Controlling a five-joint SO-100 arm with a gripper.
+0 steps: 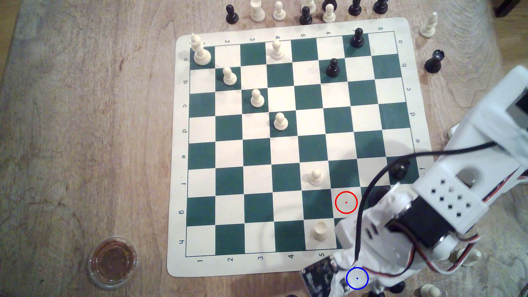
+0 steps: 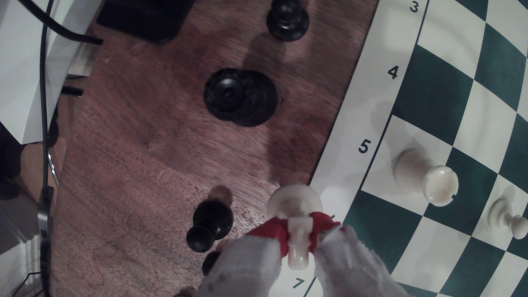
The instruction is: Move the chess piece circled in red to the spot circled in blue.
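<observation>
The gripper is pinching the chess piece circled in red by its upper body, its red pads pressed in from both sides, with white cloth-wrapped fingers behind them. In the wrist view the cream piece hangs with its round base over the edge of the chess mat, right where the pale border meets the worktop; I cannot tell whether the base touches down. Just beside it on the wood stand a black pawn and, further off, a wide black piece seen from above.

In the exterior view the arm reaches in from the exterior view's right and covers the mat's near corner. The spot circled in blue lies right under the arm's front end, off the mat. The red ring sits on a bare white square. Near it stand a cream rook and a cream pawn. Farther away, more cream pawns step diagonally towards a tall cream piece in the far corner.
</observation>
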